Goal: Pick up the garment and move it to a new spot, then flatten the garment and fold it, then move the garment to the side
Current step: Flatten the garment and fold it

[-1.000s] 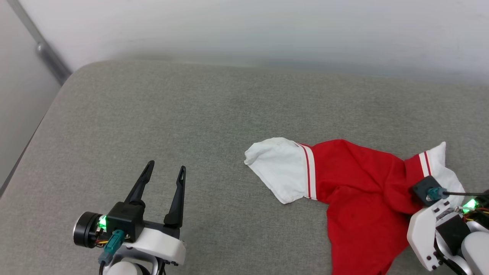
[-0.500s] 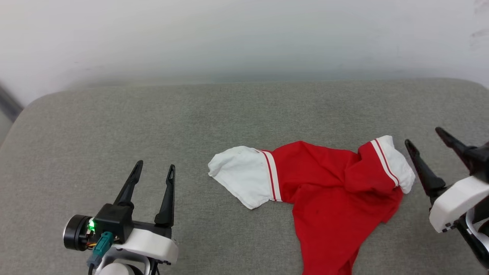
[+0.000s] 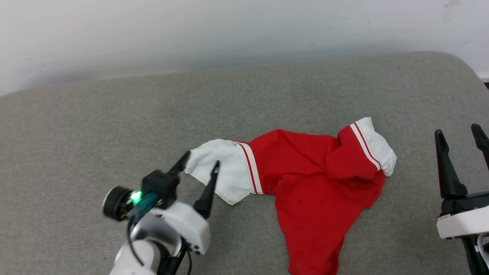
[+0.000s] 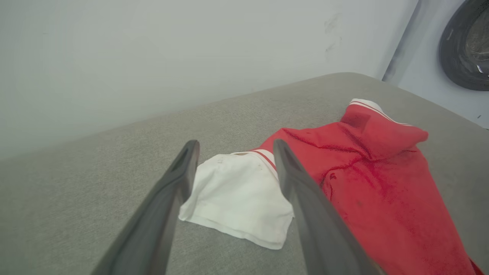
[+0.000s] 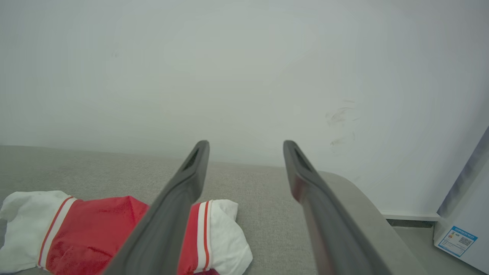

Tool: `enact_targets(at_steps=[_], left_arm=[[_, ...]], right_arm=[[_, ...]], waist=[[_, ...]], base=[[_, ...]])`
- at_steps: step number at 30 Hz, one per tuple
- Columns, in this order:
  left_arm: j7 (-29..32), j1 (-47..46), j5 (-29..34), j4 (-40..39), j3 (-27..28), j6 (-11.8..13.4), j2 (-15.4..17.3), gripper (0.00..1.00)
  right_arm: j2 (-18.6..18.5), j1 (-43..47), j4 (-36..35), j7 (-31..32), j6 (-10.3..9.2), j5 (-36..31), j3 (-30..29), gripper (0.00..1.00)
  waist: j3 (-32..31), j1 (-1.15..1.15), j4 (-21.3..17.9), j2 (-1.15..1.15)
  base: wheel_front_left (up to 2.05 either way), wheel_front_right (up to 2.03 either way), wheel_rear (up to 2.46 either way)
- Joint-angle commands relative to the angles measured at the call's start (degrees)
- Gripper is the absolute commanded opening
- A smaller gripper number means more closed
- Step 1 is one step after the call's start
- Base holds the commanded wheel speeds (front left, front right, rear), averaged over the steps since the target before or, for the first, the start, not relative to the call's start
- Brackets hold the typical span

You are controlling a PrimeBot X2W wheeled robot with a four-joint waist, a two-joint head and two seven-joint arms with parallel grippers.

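Note:
The garment (image 3: 321, 179) lies crumpled on the grey cushion: a red body with a white sleeve at each end and striped trim; its lettering is hidden. My left gripper (image 3: 201, 160) is open, its fingertips straddling the near edge of the left white sleeve (image 3: 223, 173). In the left wrist view that sleeve (image 4: 237, 191) sits between the two fingers of the left gripper (image 4: 233, 147). My right gripper (image 3: 457, 130) stands open, apart from the right sleeve (image 3: 376, 147). The right gripper (image 5: 246, 145) holds nothing, and the garment (image 5: 95, 225) lies low to its left.
The grey cushion (image 3: 114, 126) reaches a white wall (image 3: 229, 30) at the back, and its rounded corner (image 3: 458, 65) is at the far right. A washing machine door (image 4: 466, 46) and a white labelled appliance (image 5: 458, 236) stand beyond that edge.
The head camera has turned right. My right gripper has let go of the right sleeve and drawn away to the right, open. My left gripper has moved up to the left white sleeve.

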Motion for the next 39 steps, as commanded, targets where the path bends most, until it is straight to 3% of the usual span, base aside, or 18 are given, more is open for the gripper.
enact_targets(at_steps=[1,6,11,25,26,27,28,32,39], left_arm=[[4.5,-2.5,-0.2,-0.2,-1.7,-1.0,0.4,1.00],[21.1,-9.2,-1.5,1.5,-7.3,-2.7,1.6,1.00],[32.9,-15.1,-2.4,4.4,-13.2,-3.5,4.3,1.00],[41.2,-21.2,-7.4,14.4,-23.0,-3.5,8.4,1.00],[41.3,-21.0,-7.4,15.3,-23.2,-3.5,8.8,0.84],[41.2,-20.9,-7.3,16.1,-23.4,-3.5,9.0,0.33],[41.1,-20.7,-7.0,16.8,-23.8,-3.4,9.2,0.00],[38.7,-19.2,-6.5,17.2,-24.6,-3.0,9.1,0.00],[32.2,-15.3,-5.8,13.2,-22.6,1.3,11.0,0.00]], right_arm=[[0.5,0.5,-0.8,-0.8,-0.04,-0.5,-0.4,1.00],[1.5,-0.3,-1.8,-2.9,-0.04,-1.6,-1.0,1.00],[2.6,-1.3,-0.8,-4.0,-0.04,-1.9,-0.8,1.00],[3.9,-3.2,2.0,-5.9,-0.04,-2.0,0.0,1.00],[4.0,-3.1,2.2,-5.7,-0.04,-1.7,0.1,1.00],[3.9,-3.2,2.3,-5.6,-0.04,-1.6,0.2,1.00],[3.9,-3.3,2.5,-5.7,-0.04,-1.5,0.1,1.00],[3.8,-3.3,3.0,-5.8,-0.04,-2.0,0.0,1.00],[3.5,-1.8,4.4,-5.1,-0.04,-2.3,0.2,1.00]], waist=[[1.6,0.00,-0.5,0.00],[4.1,0.00,-1.4,0.00],[6.3,0.00,-2.5,0.00],[10.8,0.00,-4.3,0.00],[10.9,0.00,-4.2,0.00],[11.0,0.00,-4.1,0.00],[11.1,0.00,-3.9,0.00],[10.2,0.00,-2.9,0.00],[5.8,0.00,-0.9,0.00]], base=[[0.00,0.00,0.00],[0.00,0.00,0.00],[0.00,0.00,0.00],[0.00,0.00,0.00],[0.00,0.00,0.00],[0.00,0.00,0.00],[0.00,0.00,0.00],[0.00,0.00,0.00],[0.00,0.00,0.00]])
